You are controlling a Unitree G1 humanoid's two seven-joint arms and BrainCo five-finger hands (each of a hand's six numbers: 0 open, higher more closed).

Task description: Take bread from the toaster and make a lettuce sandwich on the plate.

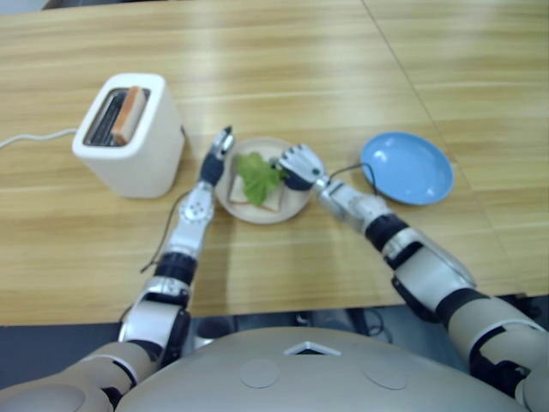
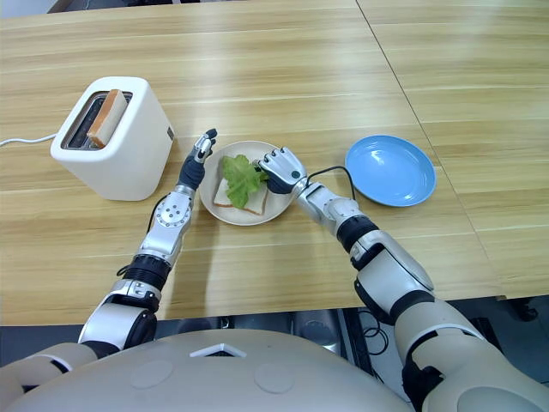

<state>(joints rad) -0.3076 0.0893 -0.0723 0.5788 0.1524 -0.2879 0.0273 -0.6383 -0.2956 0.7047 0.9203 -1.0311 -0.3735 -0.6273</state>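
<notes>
A white toaster [image 2: 107, 142] stands at the left with one slice of bread [image 2: 105, 117] sticking up from a slot. A beige plate [image 2: 225, 211] in the middle holds a bread slice [image 2: 233, 198] with a green lettuce leaf [image 2: 242, 177] on top. My left hand [image 2: 198, 157] sits at the plate's left rim, fingers extended, holding nothing. My right hand [image 2: 281, 166] hovers at the plate's right edge just beside the lettuce, fingers curled and nearly closed, with nothing in them.
An empty blue plate [image 2: 390, 169] lies to the right of the beige plate. The toaster's white cord [image 2: 26, 140] trails off the left edge. A seam [image 2: 403, 94] splits the wooden table at the right.
</notes>
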